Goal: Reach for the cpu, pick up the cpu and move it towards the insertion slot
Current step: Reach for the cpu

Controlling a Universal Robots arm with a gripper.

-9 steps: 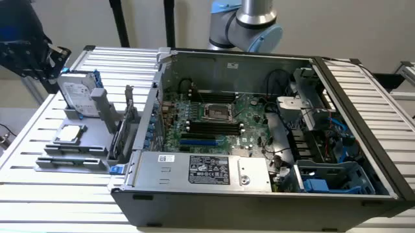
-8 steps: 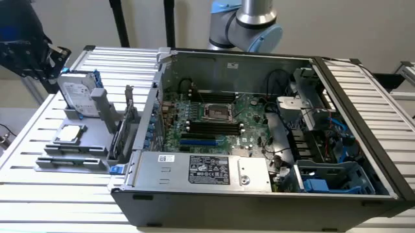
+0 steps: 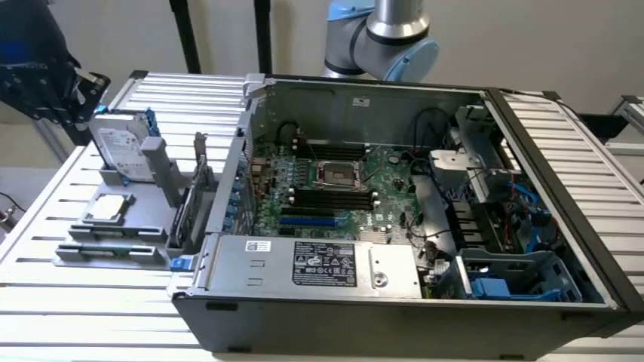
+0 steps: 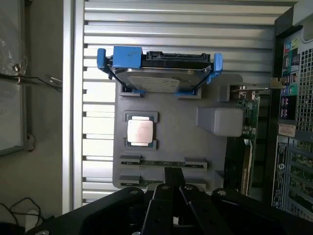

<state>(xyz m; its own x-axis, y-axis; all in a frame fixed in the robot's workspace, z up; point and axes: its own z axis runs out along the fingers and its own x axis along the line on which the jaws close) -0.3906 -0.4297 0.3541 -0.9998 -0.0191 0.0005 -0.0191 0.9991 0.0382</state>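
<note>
Very little of the job is done so far, by my reading. The cpu (image 4: 140, 130) lies flat, silvery top up, in its square pocket of the grey holder (image 4: 186, 147). The holder sits on the slatted desk (image 3: 71, 302) just beside the open computer case (image 3: 403, 320). Nothing has lifted the chip or touches it.

The insertion slot (image 3: 339, 174), with its shiny frame and dark centre, sits on the motherboard inside the case and has nothing in it. It is well apart from the chip, with the case wall between them.

The gripper (image 4: 173, 172) hangs above the holder's near edge, so I would call this the reach, with the pick-up and the carry both left to do. From the wrist view the jaws look closed together and hold nothing, though the dark metal makes that hard to be sure of.

The cpu is ahead of the jaw tips, not under them and clear of contact. The holder's narrow end slots lie between the tips and the chip. Past the chip, the hard drive (image 4: 159, 73) with its blue rails stands on edge in the same holder.
</note>
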